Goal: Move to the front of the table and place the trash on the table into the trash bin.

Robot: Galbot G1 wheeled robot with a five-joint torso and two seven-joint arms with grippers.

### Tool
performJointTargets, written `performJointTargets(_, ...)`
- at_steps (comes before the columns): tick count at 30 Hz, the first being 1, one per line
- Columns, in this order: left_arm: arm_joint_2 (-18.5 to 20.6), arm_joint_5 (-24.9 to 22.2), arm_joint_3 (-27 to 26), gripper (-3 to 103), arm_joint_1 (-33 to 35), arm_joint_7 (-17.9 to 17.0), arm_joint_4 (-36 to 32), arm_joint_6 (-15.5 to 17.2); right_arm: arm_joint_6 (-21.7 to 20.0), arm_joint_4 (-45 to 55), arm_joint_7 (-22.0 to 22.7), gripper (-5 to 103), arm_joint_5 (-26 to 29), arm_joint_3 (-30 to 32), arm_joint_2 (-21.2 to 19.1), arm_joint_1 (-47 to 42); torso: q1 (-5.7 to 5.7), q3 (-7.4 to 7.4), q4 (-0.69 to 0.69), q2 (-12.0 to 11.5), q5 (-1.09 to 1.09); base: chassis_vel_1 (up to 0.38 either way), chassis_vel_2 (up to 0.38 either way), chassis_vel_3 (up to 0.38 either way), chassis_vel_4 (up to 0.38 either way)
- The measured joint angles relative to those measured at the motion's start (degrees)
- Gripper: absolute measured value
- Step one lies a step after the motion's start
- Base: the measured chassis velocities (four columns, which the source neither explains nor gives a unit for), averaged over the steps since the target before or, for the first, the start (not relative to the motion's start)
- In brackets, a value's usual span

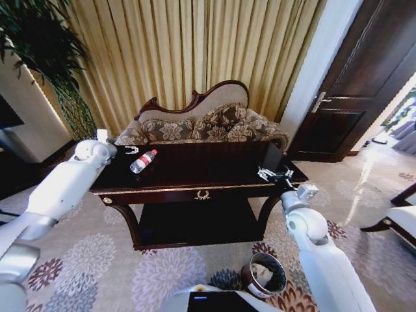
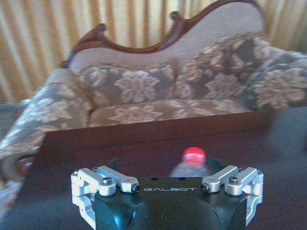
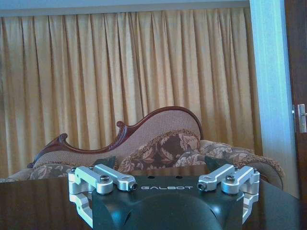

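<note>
The trash in view is a small clear bottle [image 1: 143,160] with a red cap and label, lying on the left part of the dark glossy table [image 1: 214,168]. My left gripper [image 1: 130,151] hovers over the table's left end, right beside the bottle. In the left wrist view the red-capped bottle [image 2: 193,162] lies just ahead of this gripper [image 2: 163,165], whose fingers are open. My right gripper [image 1: 273,173] is over the table's right front corner, open and holding nothing [image 3: 159,163]. The reddish-brown trash bin [image 1: 265,274] stands on the carpet by my right arm.
A patterned sofa [image 1: 201,127] stands right behind the table, with gold curtains beyond it. A potted plant [image 1: 45,58] is at the back left and a dark door [image 1: 357,84] at the right. A lower shelf [image 1: 195,221] sits under the tabletop.
</note>
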Motion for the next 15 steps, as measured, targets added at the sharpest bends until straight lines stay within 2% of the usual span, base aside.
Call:
performJointTargets(3, -0.6, 0.1, -0.1, 100, 0.3, 0.2, -1.3, 0.0, 0.0, -0.3, 0.0, 100, -0.2, -0.1, 0.0, 0.2, 0.00, -0.01, 0.00, 0.0, 0.02, 0.000, 0.000, 0.000, 0.000)
performJointTargets(8, -2.1, -0.1, 0.6, 100, 2.0, -3.2, -4.1, 0.0, 0.3, -1.4, 0.0, 100, -0.9, -1.0, 0.1, 0.6, 0.00, 0.00, 0.00, 0.0, 0.01, 0.000, 0.000, 0.000, 0.000)
performJointTargets(15, -2.3, 0.3, -0.1, 100, 4.9, -3.6, -5.1, 0.0, 0.7, -2.7, 0.0, 100, -1.1, -1.3, 0.0, 1.0, 0.00, 0.00, 0.00, 0.0, 0.00, 0.000, 0.000, 0.000, 0.000)
